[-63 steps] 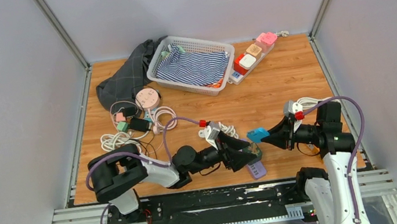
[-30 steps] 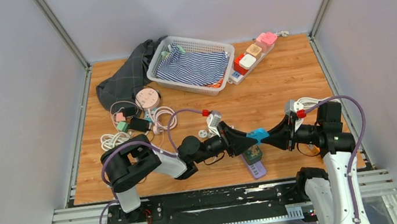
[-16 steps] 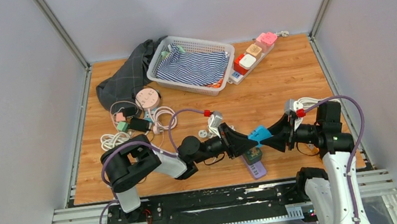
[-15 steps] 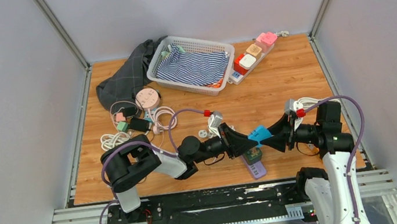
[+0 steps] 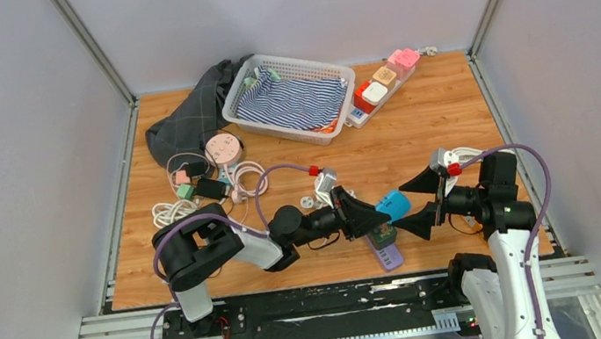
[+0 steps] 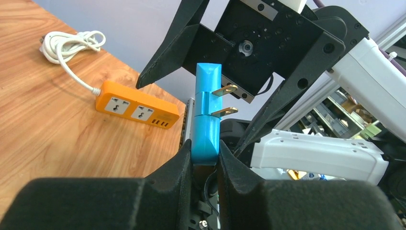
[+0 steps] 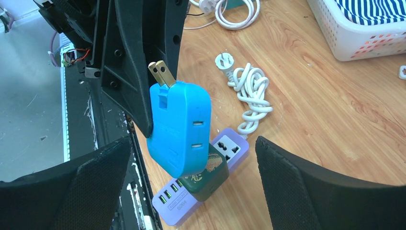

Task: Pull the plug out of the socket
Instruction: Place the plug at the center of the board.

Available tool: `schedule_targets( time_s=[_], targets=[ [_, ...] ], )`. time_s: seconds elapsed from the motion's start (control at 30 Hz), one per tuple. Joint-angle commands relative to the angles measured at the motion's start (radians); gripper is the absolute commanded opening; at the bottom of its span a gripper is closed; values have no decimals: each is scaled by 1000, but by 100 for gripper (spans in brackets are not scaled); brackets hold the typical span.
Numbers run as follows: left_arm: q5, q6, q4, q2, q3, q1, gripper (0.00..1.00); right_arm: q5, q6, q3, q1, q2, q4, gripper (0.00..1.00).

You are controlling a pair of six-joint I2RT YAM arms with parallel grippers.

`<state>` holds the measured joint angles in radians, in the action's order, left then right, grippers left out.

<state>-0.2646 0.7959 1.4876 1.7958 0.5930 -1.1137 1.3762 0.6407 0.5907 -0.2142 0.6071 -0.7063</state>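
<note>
Blue plug (image 5: pixel 391 204) pinched in L claw (image 5: pixel 383 211), over purple strip (image 5: pixel 389 257) by table (image 5: pixel 415 127) edge; R claw (image 5: pixel 409 204) wide open, empty.

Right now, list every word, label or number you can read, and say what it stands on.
No text reads clearly.
On the dark green adapter: gold script, too blurred to read.
On the lavender power strip: faint print by the USB ports, too small.
On the blue plug adapter: none.

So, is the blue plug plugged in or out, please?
Out: the blue plug shows bare brass prongs and is held aloft by the left gripper alone.
</note>
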Motion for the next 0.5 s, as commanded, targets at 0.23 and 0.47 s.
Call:
schedule_targets(
  time_s=[0.23, 0.47],
  targets=[
    [36, 0, 42, -32, -58, 43, 0, -11, -10, -7, -9, -9, 4, 100],
    [59, 61, 43, -52, -122, 117, 0, -22, -6, -10, -10, -14, 4, 100]
  ],
)
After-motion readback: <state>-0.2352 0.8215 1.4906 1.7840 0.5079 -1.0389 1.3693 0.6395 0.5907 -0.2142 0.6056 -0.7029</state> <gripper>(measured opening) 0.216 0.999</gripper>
